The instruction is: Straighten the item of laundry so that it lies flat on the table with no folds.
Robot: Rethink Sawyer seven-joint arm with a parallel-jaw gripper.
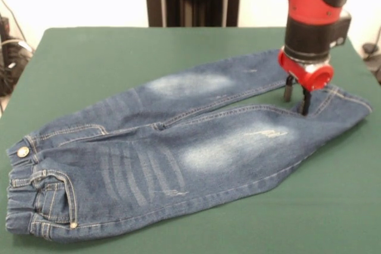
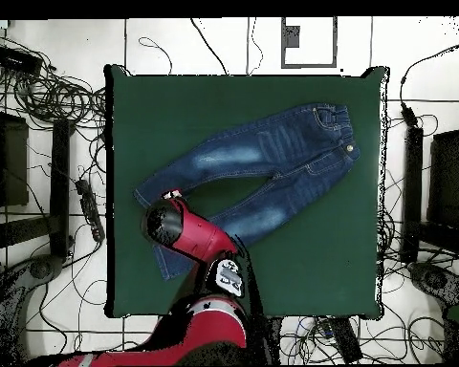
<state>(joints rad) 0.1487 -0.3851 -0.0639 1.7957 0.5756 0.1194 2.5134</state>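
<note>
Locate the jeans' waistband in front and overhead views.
Front view: waistband at lower left, nearest the camera.
Overhead view: waistband at upper right of the green table.
Shared landmark: the gripper over the leg cuffs, at the jeans' opposite end.

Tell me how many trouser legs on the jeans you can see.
2: on the jeans, one leg lies toward the table's far side, the other nearer the camera, with the gripper at their cuffs.
</note>
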